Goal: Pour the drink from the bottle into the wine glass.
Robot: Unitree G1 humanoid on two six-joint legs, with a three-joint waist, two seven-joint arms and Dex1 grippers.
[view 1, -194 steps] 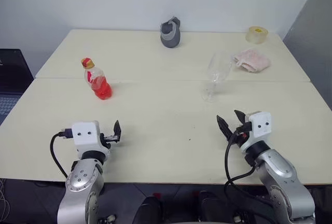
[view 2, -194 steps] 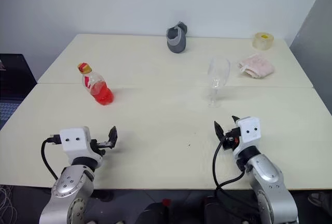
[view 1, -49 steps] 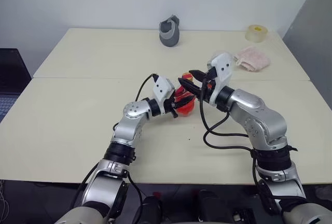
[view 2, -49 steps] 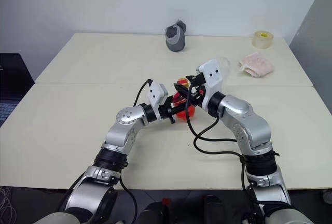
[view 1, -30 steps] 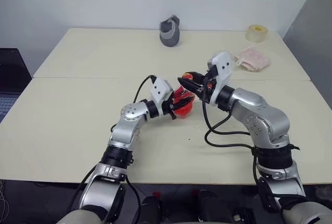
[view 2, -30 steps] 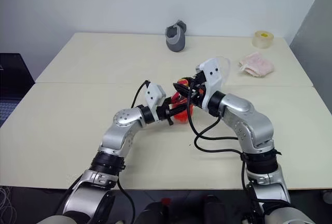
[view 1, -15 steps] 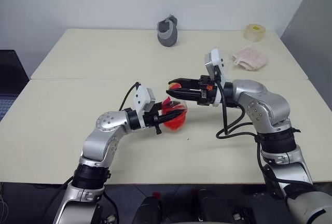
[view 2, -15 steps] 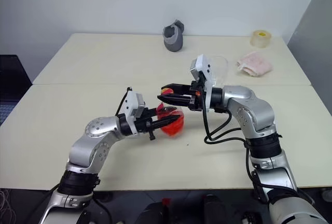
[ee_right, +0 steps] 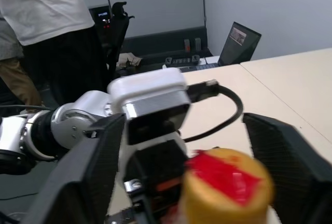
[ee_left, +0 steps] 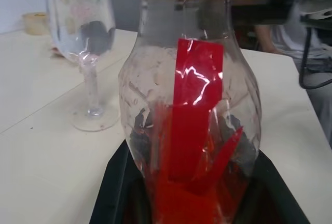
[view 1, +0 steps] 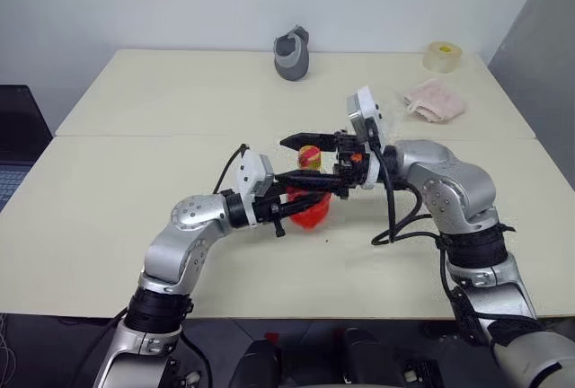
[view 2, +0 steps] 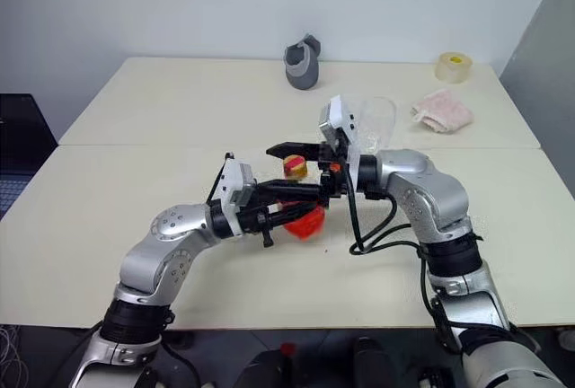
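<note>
Left gripper (view 1: 301,206) pinching bottle (view 1: 309,200) upright near tabletop (view 1: 135,217) middle; right gripper (view 1: 307,165) spread wide around yellow cap (view 1: 309,155); wine glass (view 2: 378,118) behind

Cream table (view 1: 135,217) with wine glass (view 2: 375,120), grey holder (view 1: 293,54), tape roll (view 1: 439,57), pink cloth (view 1: 435,101).

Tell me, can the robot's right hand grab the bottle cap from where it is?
Probably yes. The right gripper stands open with its fingers on either side of the cap, not yet gripping it, while the left gripper holds the bottle.
</note>
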